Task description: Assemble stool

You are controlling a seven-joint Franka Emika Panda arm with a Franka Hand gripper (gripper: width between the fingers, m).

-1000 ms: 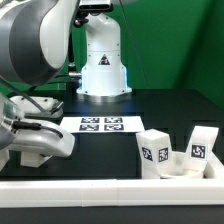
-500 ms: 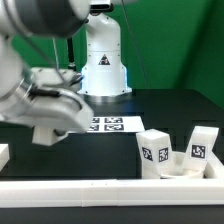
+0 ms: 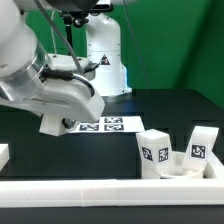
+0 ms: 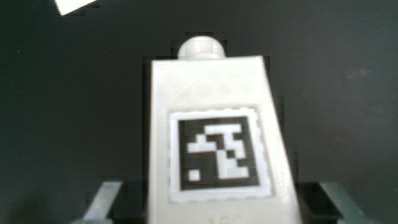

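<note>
Item: short white blocky plastic stool leg [image 4: 214, 100], pinched in the two-finger gripper [image 4: 224, 206].
Nearest, a spare white tagged leg [image 3: 155, 152] and its twin [image 3: 198, 148] stand in front of the flat white marker board [image 3: 112, 124], toward the exterior view's right. The held stool leg hangs at that board's opposite end, jaws pressed on its flat sides. Judged light, rigid and smooth (liable to swivel); best held mid-body, clear of the round peg [image 4: 205, 46]. Seat disc in view.
</note>
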